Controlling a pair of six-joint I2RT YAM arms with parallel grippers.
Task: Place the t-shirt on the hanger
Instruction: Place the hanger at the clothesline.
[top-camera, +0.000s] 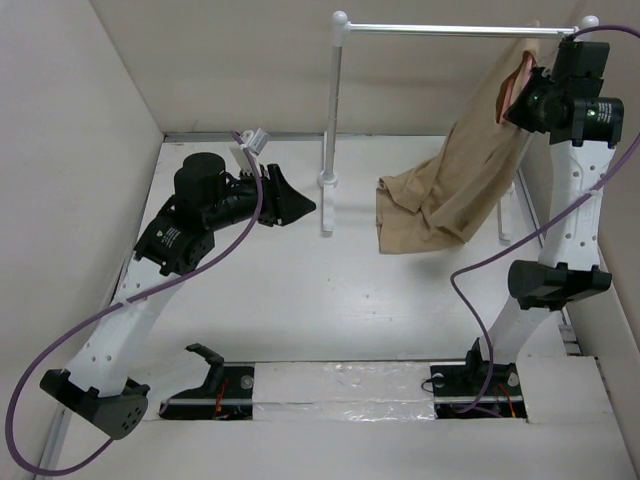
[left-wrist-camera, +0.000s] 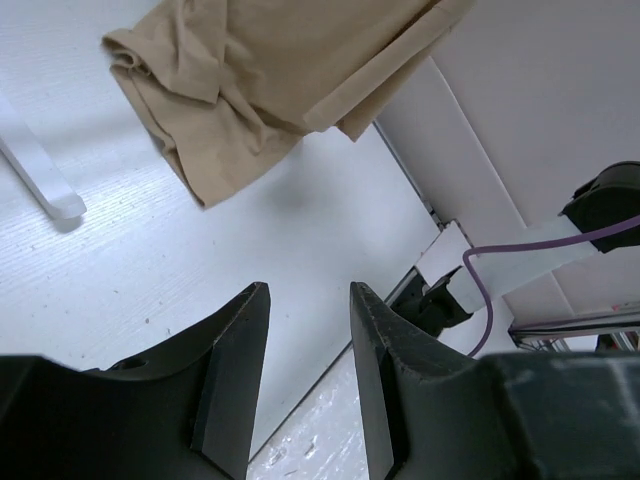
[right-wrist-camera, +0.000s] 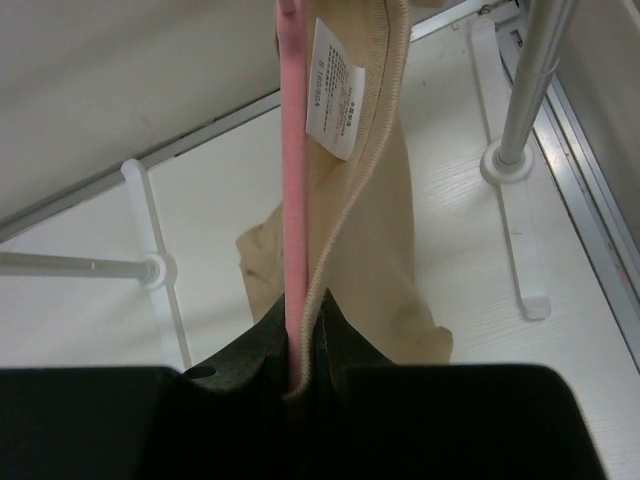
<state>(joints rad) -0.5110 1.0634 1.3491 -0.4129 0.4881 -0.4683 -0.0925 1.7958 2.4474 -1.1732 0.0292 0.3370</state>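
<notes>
A tan t-shirt (top-camera: 455, 190) hangs from up near the rack's rod at the right and drapes down onto the table. My right gripper (top-camera: 522, 95) is raised by the rod and shut on the salmon-pink hanger (right-wrist-camera: 292, 190) together with the shirt's ribbed collar (right-wrist-camera: 365, 190); a white label (right-wrist-camera: 337, 85) shows inside the collar. The hanger's wire hook is hidden. My left gripper (top-camera: 300, 205) is open and empty, high over the table left of the rack's post. In the left wrist view the shirt's lower folds (left-wrist-camera: 240, 90) lie ahead of the open fingers (left-wrist-camera: 235, 370).
A tall white garment rack with a metal rod (top-camera: 450, 30) stands at the back; its post (top-camera: 330, 130) and foot are mid-table, the other post (right-wrist-camera: 530, 80) at the far right. White walls close in left, back and right. Purple cables run along both arms.
</notes>
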